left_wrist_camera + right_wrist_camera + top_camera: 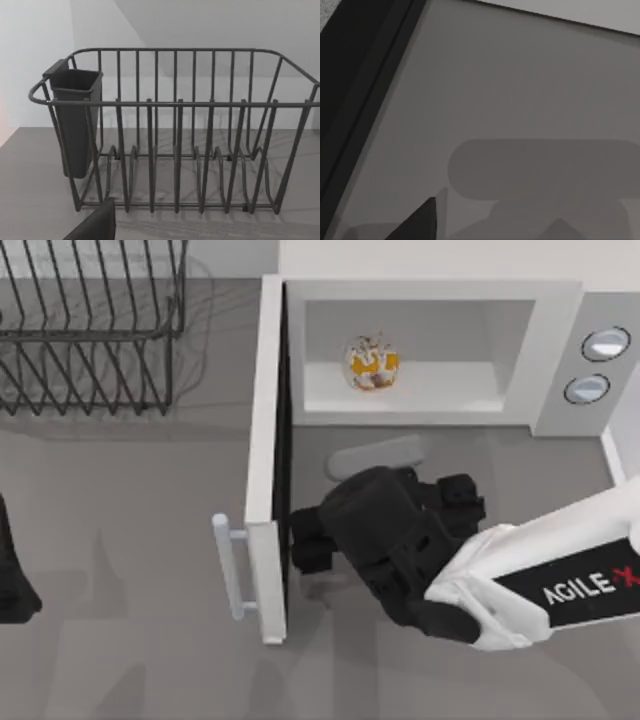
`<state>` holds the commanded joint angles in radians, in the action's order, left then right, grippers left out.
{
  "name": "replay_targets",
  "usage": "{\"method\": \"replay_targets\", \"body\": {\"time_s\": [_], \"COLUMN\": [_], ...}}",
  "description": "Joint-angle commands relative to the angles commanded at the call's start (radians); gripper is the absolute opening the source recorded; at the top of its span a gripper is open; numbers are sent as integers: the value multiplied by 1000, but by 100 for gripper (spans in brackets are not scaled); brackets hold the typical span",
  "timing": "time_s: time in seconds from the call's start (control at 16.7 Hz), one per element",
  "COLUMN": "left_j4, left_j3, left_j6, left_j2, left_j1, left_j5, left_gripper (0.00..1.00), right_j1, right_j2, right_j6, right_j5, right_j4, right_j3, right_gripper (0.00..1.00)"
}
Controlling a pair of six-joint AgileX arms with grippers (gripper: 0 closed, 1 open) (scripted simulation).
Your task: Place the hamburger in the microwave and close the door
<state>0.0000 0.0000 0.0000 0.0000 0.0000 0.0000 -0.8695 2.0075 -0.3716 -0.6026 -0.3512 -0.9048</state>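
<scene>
With the hamburger (372, 364) already sitting on the floor of the microwave (430, 300) cavity, a little toward 9 o'clock of its centre, I have nothing in my right claw (305, 540). That claw is above the table (120, 560) in front of the oven, at about 6 o'clock from the hamburger, and its black tips are right up against the dark inner face of the door (267, 460). I cannot tell how far apart its fingers are. The door stands wide open, swung out from the microwave's 9 o'clock edge toward me, seen edge-on from above, with its pale bar handle (232, 565) on the outer side. 2 round knobs (596, 365) sit on the grey panel at 3 o'clock of the cavity.

My right wrist camera looks at the greyish table top with the door's dark edge along one side.

My left arm (12, 570) is parked at the table's 9 o'clock edge; its wrist camera faces the black wire rack (175, 135) with a dark cup (75, 120) hung on one end.
</scene>
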Motion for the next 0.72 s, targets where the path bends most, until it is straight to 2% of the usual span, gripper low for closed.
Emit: {"method": "replay_targets", "body": {"time_s": [0.72], "left_j4": [0], "left_j3": [0], "left_j6": [0], "left_j2": [0], "left_j1": [0], "left_j5": [0], "left_gripper": [100], "right_j1": [101], "right_j2": [-179], "right_j6": [15], "right_j5": [10], "right_j4": [75], "right_j3": [-113], "right_gripper": [100]}}
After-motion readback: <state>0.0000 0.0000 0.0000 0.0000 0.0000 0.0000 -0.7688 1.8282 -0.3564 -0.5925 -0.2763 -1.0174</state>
